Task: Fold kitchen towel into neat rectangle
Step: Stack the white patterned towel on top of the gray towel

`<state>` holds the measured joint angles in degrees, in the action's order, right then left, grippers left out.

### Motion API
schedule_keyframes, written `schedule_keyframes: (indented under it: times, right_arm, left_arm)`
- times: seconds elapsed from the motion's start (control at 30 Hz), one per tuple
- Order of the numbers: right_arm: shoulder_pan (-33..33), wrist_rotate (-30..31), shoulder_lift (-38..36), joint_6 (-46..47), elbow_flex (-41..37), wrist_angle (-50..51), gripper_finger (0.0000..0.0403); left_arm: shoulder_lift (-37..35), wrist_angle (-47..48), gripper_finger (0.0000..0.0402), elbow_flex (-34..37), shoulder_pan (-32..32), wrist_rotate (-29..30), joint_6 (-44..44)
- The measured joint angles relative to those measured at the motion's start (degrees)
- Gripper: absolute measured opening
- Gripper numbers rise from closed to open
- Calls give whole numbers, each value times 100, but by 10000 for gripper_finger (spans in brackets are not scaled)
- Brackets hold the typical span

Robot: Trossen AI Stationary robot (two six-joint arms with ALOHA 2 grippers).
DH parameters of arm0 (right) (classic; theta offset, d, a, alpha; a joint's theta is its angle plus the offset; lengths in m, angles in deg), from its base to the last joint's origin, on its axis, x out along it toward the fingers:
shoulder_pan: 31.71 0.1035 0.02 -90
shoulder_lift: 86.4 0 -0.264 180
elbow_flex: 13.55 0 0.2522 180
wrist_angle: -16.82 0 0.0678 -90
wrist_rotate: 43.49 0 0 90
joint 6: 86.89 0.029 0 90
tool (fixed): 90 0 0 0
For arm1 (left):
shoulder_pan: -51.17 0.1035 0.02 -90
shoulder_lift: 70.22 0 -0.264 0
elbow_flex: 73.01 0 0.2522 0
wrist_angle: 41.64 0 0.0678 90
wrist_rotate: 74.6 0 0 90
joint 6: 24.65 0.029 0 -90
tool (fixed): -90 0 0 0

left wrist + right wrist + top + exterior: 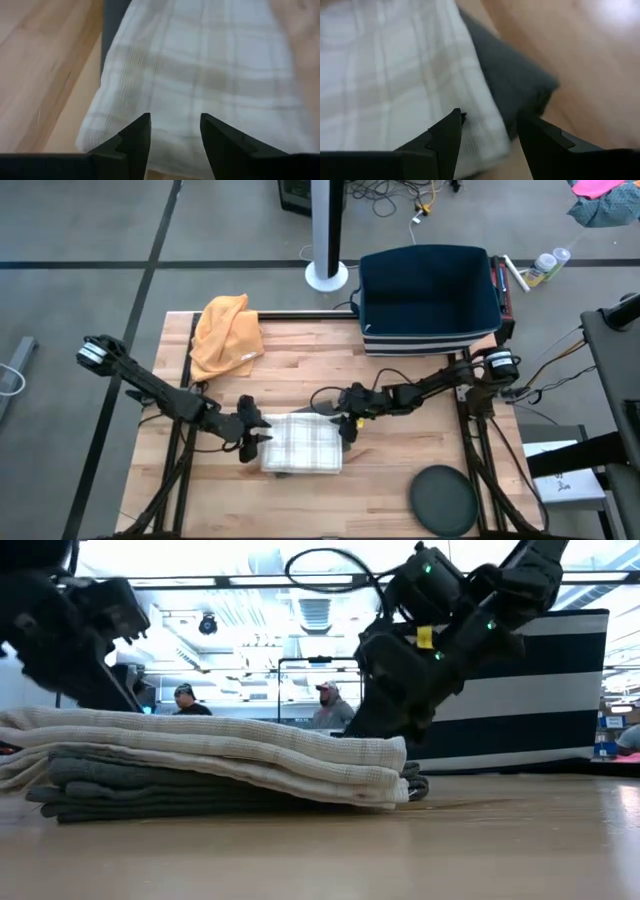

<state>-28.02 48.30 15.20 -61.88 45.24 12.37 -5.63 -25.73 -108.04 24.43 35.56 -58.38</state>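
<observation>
A white plaid kitchen towel (302, 445) lies folded into a rectangle on the wooden table, resting on a folded dark grey cloth (515, 85) that juts out at its far edge. The low view shows the white layers (220, 750) stacked on the grey ones (150, 795). My left gripper (175, 140) hovers open over the towel's left edge (252, 438). My right gripper (490, 135) hovers open over the towel's far right corner (347, 425). Neither has anything between its fingers.
An orange cloth (225, 335) lies bunched at the table's far left. A dark blue bin (430, 300) stands at the far right, and a dark round disc (445, 500) lies near the front right. People sit in the room behind the table.
</observation>
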Motion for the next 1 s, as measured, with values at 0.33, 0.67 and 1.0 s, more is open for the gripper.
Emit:
schedule_keyframes:
  times: [0.33,0.67,1.0]
  right_arm:
    - [-213,-714,96,1142,24,-2,183]
    - [-372,-1297,38,2066,19,36,183]
    - [-384,-1719,9,2125,-13,30,183]
  left_arm:
    - [1118,-154,164,-166,-4,-102,-41]
    - [1492,-131,164,-336,-4,-168,57]
    - [1424,-104,164,-312,-7,-194,59]
